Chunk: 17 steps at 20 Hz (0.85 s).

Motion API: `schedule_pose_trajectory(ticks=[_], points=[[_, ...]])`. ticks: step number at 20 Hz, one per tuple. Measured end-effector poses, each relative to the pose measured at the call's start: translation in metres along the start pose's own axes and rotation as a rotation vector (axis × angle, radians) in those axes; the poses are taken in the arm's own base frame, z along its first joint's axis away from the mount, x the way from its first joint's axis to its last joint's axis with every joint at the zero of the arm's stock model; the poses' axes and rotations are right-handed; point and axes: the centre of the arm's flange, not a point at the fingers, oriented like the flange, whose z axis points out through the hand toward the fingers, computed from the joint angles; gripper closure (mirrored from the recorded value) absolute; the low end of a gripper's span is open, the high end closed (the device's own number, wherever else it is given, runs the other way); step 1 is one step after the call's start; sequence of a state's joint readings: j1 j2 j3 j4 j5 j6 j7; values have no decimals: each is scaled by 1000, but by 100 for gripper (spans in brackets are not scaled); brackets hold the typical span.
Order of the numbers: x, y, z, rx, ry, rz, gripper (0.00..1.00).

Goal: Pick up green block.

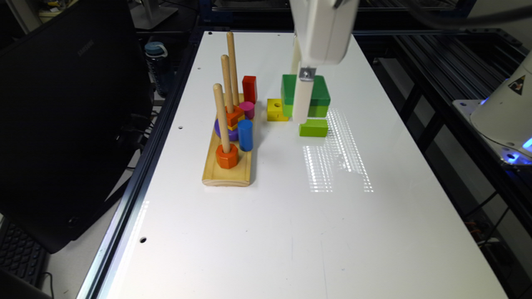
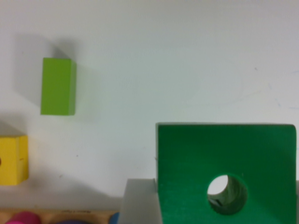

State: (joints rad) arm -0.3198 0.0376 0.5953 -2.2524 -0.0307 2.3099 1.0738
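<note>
The green block (image 1: pixel 318 93) is a big flat square with a dark green top, a round centre hole and a lime-green lower layer. It is held above mid-table at the far side in the exterior view. My gripper (image 1: pixel 302 109) comes down from above and straddles it. In the wrist view the green block (image 2: pixel 224 168) looms large and close. A grey finger (image 2: pixel 139 201) presses flush against one side, and a sliver of the other finger shows at the opposite side. The gripper (image 2: pixel 219 205) is shut on it. The block is off the table.
A small plain lime-green block (image 1: pixel 313 127) lies just in front of the gripper, and a yellow block (image 1: pixel 277 110) with a hole lies beside the big block. A wooden peg board (image 1: pixel 227 166) with three pegs and coloured pieces stands on the exterior view's left. A dark monitor (image 1: pixel 62 104) stands beyond the table edge.
</note>
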Motion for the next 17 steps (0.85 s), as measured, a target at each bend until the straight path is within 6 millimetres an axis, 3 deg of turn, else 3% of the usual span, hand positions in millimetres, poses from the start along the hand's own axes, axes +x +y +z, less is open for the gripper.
schedule_pose_trajectory(ticks=[10, 17], points=[[14, 20, -48, 1, 7, 0, 100], [14, 21, -48, 3, 0, -2, 100]])
